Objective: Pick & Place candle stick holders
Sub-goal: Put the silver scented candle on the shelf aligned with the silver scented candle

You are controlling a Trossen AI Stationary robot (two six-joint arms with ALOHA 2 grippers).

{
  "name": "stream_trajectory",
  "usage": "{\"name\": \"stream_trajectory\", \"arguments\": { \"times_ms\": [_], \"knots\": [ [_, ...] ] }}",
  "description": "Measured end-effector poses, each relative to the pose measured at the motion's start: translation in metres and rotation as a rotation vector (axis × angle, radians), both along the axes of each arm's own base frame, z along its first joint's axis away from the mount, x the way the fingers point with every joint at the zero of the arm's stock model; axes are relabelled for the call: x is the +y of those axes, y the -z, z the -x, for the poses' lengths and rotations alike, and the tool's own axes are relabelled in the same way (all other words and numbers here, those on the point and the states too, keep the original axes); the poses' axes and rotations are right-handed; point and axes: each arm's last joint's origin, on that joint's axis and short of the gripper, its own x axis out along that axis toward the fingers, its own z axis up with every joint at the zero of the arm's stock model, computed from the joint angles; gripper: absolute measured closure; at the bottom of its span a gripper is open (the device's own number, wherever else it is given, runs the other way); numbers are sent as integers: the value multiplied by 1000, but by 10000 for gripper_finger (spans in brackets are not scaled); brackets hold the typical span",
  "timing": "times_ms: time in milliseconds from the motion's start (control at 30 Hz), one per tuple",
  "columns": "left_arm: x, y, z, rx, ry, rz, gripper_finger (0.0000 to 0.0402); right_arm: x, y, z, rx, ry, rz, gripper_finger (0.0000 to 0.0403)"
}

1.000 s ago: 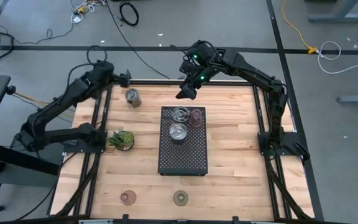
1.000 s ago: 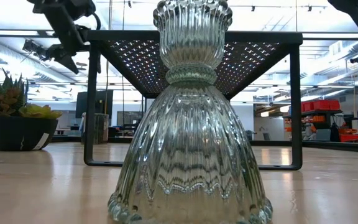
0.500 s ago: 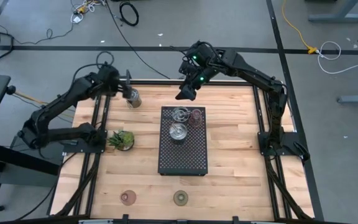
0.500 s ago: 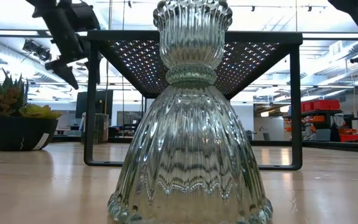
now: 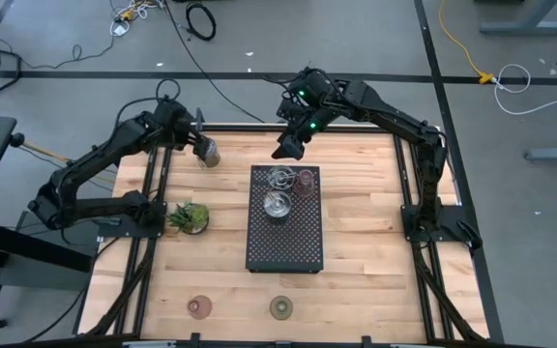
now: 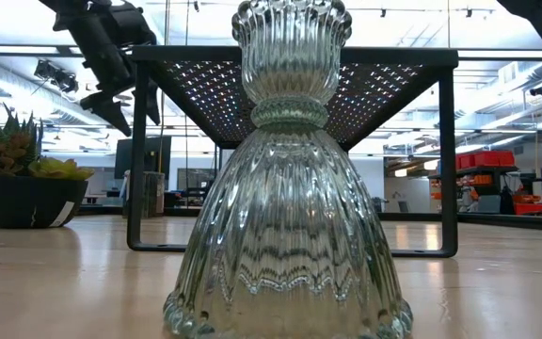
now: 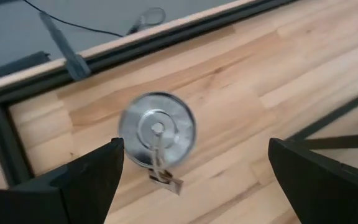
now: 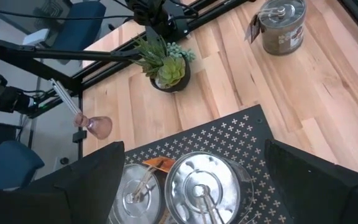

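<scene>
Grey floor with loose cables surrounds the wooden table [image 5: 356, 242], whose edges are framed by dark rails. Near the middle stands a black perforated tray [image 5: 285, 237], raised on legs as the low view shows, with bare wood open on both its long sides and toward the near edge.

On the tray's far end sit two silver-lidded jars and [image 5: 277, 205], one behind the other, with a pink holder [image 5: 306, 181] just beside the rear one. The near half of the tray is bare.

A third silver-lidded jar [image 5: 206, 152] stands alone on the wood near the far left corner, close to the table's far rail. The left gripper [image 5: 201, 143] hangs right over it, jaws spread wide to either side of it in the left wrist view, touching nothing; a small tag lies against the jar there [image 7: 157, 132].

The right gripper [image 5: 288, 147] hovers above the far edge of the table, just beyond the tray's far end, jaws also spread and empty.

A green potted plant [image 5: 190, 217] sits left of the tray, between it and the left rail. Two glass candle stick holders stand near the front edge, well apart from everything else: a brownish-pink one [image 5: 199, 307] and an olive-green one [image 5: 281, 307].

A ribbed glass piece [image 6: 290, 179] fills the low view.
</scene>
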Motion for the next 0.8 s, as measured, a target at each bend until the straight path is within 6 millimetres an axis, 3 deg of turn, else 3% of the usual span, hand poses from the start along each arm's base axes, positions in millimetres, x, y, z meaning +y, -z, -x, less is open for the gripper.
{"name": "stream_trajectory", "arguments": {
  "times_ms": [333, 567, 800],
  "knots": [
    [0, 0, 1, 34, -5, -26, 3, 0, 0, 0, 5, 16, -18, 21],
    [5, 8, 3, 201, -39, -64, 2, 0, 0, 0, 2, 17, -17, 21],
    [4, 8, -5, 62, 7, 9, 2, 0, 0, -1, 3, 33, -33, 21]
  ]
}}
